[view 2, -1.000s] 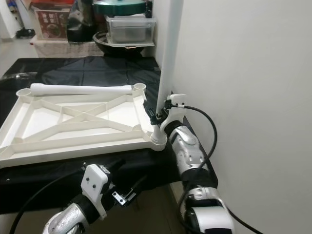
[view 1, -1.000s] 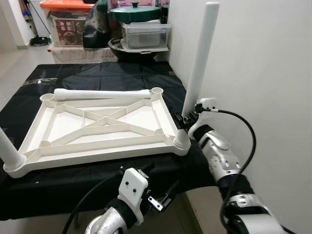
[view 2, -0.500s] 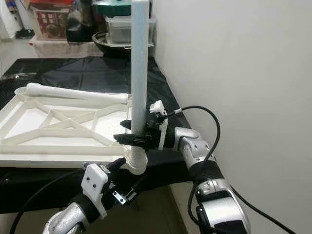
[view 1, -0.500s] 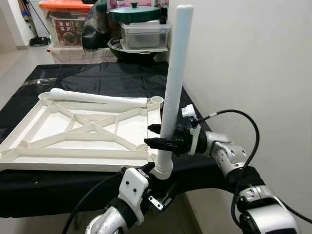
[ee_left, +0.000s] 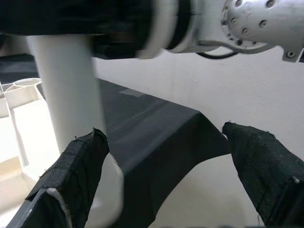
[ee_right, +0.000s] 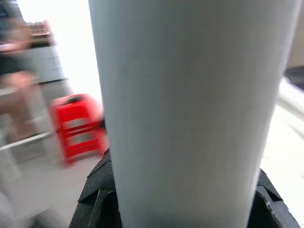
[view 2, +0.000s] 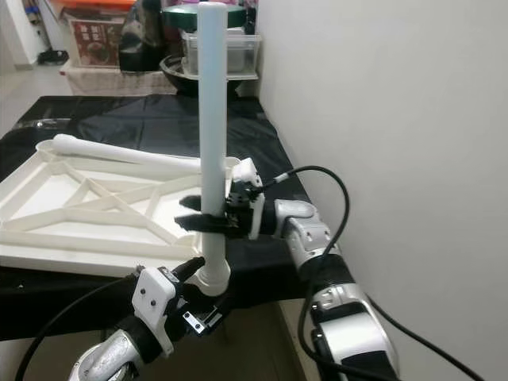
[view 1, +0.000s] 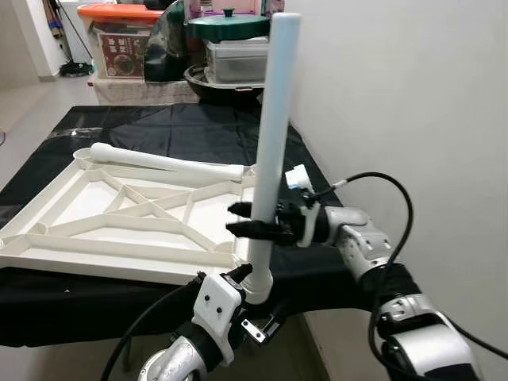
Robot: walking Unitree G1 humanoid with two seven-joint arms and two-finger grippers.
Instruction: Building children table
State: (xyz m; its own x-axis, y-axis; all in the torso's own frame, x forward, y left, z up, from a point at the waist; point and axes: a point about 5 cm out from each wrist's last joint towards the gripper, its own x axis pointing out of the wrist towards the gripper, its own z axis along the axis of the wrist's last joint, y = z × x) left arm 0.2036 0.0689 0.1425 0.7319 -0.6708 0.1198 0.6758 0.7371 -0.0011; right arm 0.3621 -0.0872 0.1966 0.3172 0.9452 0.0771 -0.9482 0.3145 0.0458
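From the head views we count one white tabletop lying underside up on a black cloth, and two white legs. One leg lies flat across the tabletop's far edge. The other, the upright leg, stands at the near right corner of the tabletop, and our right gripper is clamped around its lower part. Our left gripper sits low and near, just beside that leg's foot. At the far end we see a green lid on clear bins and one orange-lidded box.

In the left wrist view, our two fingers stand spread apart, the upright leg beside one of them, ungripped.

In the right wrist view, the upright leg sits between our two fingers, with one red stool blurred beyond.
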